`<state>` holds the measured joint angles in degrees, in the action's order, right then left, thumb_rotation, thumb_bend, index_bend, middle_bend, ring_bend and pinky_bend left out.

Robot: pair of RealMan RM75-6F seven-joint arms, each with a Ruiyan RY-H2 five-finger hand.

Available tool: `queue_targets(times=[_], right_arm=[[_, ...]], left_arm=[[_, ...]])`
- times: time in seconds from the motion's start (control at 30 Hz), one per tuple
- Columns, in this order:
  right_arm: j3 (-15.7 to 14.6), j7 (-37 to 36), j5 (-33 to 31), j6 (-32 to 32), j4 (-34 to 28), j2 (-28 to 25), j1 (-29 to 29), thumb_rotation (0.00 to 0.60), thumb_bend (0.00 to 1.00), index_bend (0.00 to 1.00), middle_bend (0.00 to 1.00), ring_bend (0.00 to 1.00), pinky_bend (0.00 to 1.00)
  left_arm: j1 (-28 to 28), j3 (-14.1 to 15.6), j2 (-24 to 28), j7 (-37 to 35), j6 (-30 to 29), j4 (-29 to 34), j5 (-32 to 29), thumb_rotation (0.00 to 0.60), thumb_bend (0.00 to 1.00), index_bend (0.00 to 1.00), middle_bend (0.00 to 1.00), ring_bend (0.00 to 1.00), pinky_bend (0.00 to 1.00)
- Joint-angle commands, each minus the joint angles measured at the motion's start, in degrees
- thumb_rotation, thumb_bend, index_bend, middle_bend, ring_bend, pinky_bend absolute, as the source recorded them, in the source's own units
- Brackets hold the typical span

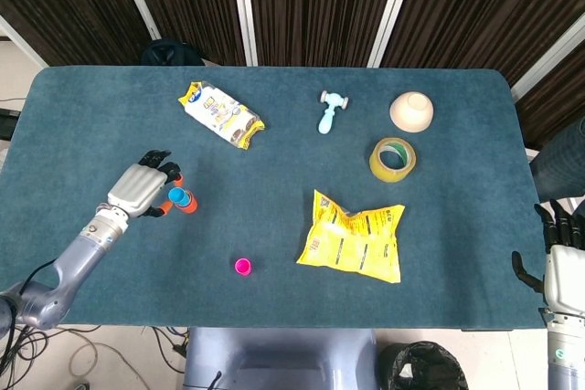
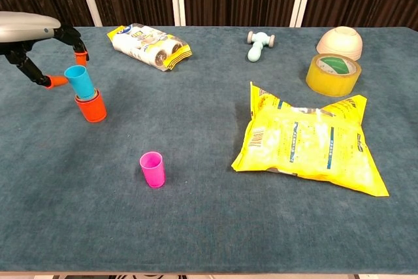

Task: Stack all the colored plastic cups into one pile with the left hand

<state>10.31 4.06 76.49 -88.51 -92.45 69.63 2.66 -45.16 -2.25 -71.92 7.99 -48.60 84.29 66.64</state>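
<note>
The blue cup (image 2: 81,79) sits mouth-up in the orange cup (image 2: 91,108) at the left of the bench (image 2: 209,227), but not squarely: its long axis leans, mouth toward the far left. It appears only partly seated.

The left hand (image 2: 29,37) is above and just left of the pile, fingers spread around the blue cup's rim; whether they actually touch it cannot be told from either view.

Risks, as judged:
- Letting go with the cup tilted may leave it jammed crooked, or it may tip out.
- Pressing down off-axis could topple the orange cup.
- A fingertip catching the rim on withdrawal could drag the pile over.

The pink cup (image 2: 152,168) stands upright, mouth up, well apart on the near side, not yet stacked.

The right hand (image 1: 564,267) rests off the bench's near right edge, fingers apart, holding nothing.
</note>
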Motion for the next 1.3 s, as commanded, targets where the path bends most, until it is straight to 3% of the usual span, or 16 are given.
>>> queue_targets(times=[0.03, 0.13, 0.27, 0.47, 0.77, 1.07, 1.3], right_arm=[[0.1, -0.12, -0.07, -0.15, -0.03, -0.05, -0.07, 0.6, 0.42, 0.12, 0.05, 0.11, 0.04], [0.19, -0.3, -0.16, -0.24, -0.14, -0.1, -0.14, 0.6, 0.42, 0.12, 0.05, 0.11, 0.04], [0.17, -0.42, -0.14, -0.16, -0.22, -0.23, -0.15, 0.6, 0.42, 0.12, 0.05, 0.11, 0.04], [0.16, -0.39, -0.26, -0.03, -0.38, -0.19, -0.15, 0.6, 0.42, 0.12, 0.05, 0.11, 0.04], [0.19, -0.04, -0.38, -0.04, -0.39, 0.12, -0.1, 0.6, 0.42, 0.12, 0.05, 0.11, 0.04], [0.42, -0.35, -0.57, -0.23, -0.67, -0.03, -0.23, 0.6, 0.42, 0.12, 0.05, 0.11, 0.04], [0.67, -0.93, -0.54, -0.76, -0.97, -0.29, -0.47, 0.6, 0.42, 0.12, 0.05, 0.11, 0.04]], left_arm=[[-0.2, -0.37, -0.9, 0.1, 0.5, -0.8, -0.19, 0.6, 0.37, 0.41, 0.23, 0.0, 0.08], [-0.32, -0.47, -1.5, 0.7, 0.87, -1.42, -0.52, 0.6, 0.36, 0.36, 0.23, 0.0, 0.07], [-0.53, -0.14, -1.35, 1.99, 2.23, -1.54, -1.33, 0.6, 0.33, 0.18, 0.2, 0.0, 0.07], [-1.14, 0.07, 0.31, 3.3, 4.98, -0.07, -3.22, 0.6, 0.31, 0.05, 0.17, 0.0, 0.05], [-2.32, -2.71, 0.79, 1.99, 3.77, 6.22, -0.84, 0.6, 0.27, 0.09, 0.18, 0.0, 0.05], [-4.19, -1.17, -0.28, 5.15, 6.31, 12.02, 1.98, 0.6, 0.25, 0.15, 0.18, 0.0, 0.05], [-5.52, -0.1, -2.38, 5.93, 9.46, 12.36, 0.49, 0.6, 0.25, 0.17, 0.17, 0.0, 0.05]])
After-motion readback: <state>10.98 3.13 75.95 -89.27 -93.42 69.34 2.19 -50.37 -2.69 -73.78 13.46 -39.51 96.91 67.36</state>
